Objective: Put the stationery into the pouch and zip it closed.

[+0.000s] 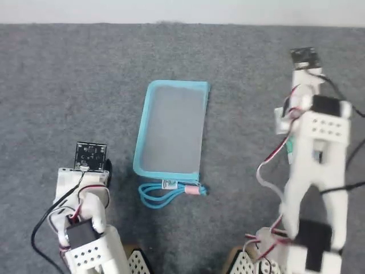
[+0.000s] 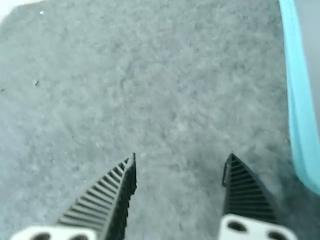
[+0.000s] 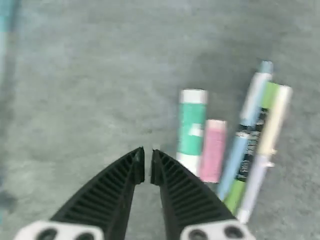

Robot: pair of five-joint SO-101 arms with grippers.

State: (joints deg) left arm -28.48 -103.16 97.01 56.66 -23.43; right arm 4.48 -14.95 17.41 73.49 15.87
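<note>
**Stationery point(image 3: 235, 145) beside right gripper, nothing picked yet**

Stationery lies in a tight cluster on the grey mat point(image 1: 68, 85), seen from the right wrist. It is a green-and-white tube point(image 3: 191, 125), a pink piece point(image 3: 213, 150) and a bundle of pens point(image 3: 255, 135), all touching or just beside each other. The right gripper point(image 3: 147, 152) is nearly closed, with just a sliver between the tips, and holds nothing. The cluster sits just off to one side of those tips, with the tube nearest and the pens farthest. Long axes run roughly the same way the fingers point, the pens a bit tilted. So the jaws would close across a piece's width, not its length. That looks good for a grasp, but the jaws need to open and shift sideways over the tube first.

The pouch point(image 1: 174, 128) lies flat mid-table between the two arms, long axis running away from the arm bases. The pink zip pull point(image 1: 194, 191) and blue cord loop point(image 1: 157, 197) are at the near end. Cannot tell whether the zip is open.

The left gripper point(image 2: 182, 162) is spread wide and empty above bare mat. The pouch's teal edge sits just off to its side, near but not touching.

Judgement: the right arm point(image 1: 316, 148) is the one placed for the stationery and the left arm point(image 1: 85, 228) for the pouch. No items are in yet. Crowding is the risk, since grabbing the tube may drag the pink piece.
</note>
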